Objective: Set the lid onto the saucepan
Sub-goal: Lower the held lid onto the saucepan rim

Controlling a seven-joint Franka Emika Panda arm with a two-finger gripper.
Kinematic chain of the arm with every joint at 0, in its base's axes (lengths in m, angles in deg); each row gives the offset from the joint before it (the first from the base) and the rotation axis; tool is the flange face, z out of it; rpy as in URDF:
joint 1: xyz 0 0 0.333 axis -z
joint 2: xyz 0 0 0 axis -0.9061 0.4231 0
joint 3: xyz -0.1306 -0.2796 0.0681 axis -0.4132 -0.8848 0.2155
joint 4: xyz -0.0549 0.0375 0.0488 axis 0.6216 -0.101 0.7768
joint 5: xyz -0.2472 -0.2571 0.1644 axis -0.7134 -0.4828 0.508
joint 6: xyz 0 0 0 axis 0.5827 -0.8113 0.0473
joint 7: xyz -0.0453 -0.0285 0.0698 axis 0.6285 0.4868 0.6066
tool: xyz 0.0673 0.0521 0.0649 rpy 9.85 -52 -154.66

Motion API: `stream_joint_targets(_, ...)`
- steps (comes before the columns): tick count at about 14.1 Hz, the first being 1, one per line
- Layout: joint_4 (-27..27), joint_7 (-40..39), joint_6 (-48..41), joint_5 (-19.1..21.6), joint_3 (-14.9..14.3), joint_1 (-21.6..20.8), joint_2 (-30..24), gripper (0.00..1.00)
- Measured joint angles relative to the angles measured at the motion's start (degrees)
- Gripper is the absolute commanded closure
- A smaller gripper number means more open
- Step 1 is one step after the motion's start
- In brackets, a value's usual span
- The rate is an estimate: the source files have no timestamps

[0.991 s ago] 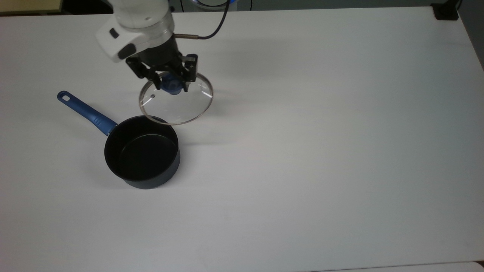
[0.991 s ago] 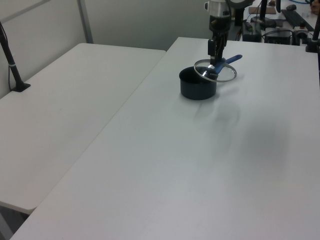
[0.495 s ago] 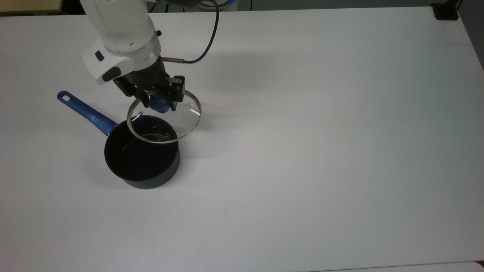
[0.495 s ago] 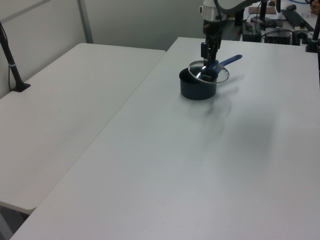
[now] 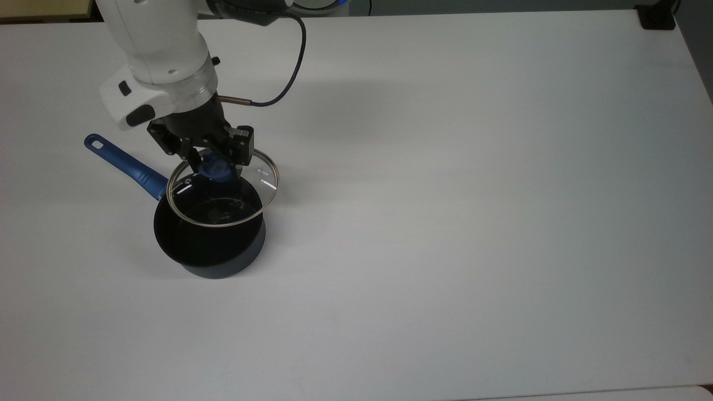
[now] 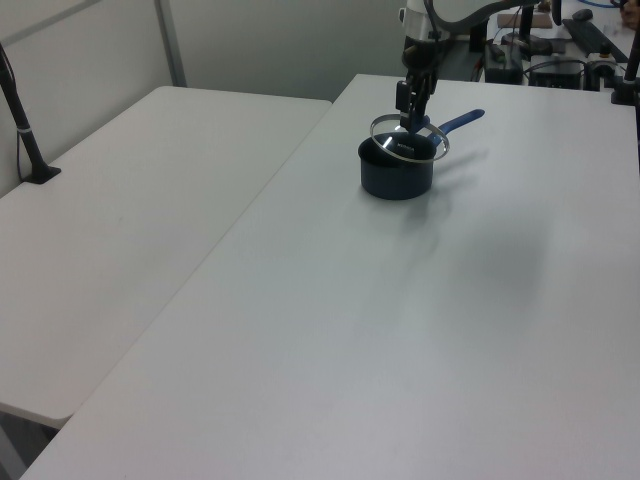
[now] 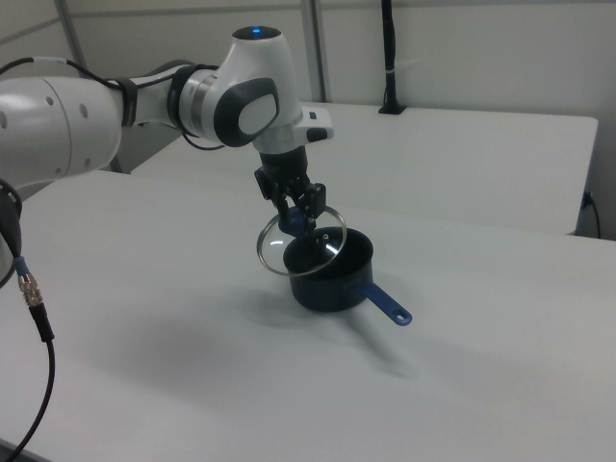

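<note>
Holding the lid (image 5: 225,192) by its blue knob (image 5: 214,167), the gripper (image 5: 213,162) has its jaws clamped on either side of the knob. The lid hangs in the air, tilted, and in the top view it now overlaps most of the pan (image 5: 209,228)'s mouth; 1 second ago it only brushed the far rim, and half a second ago it covered about half. The arm (image 5: 159,50) has swung toward the top view's left and lower. The pan sits where it was on the white table (image 5: 473,195), its handle (image 5: 125,164) pointing to the top view's upper left.
</note>
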Motion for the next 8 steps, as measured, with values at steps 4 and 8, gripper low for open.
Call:
stream_joint_targets(4,0.04,0.84,2.76,0.00,0.00,0.20,1.86,0.58)
stream_joint_targets(8,0.32,2.28,4.58,0.00,0.00,0.20,2.67,0.58)
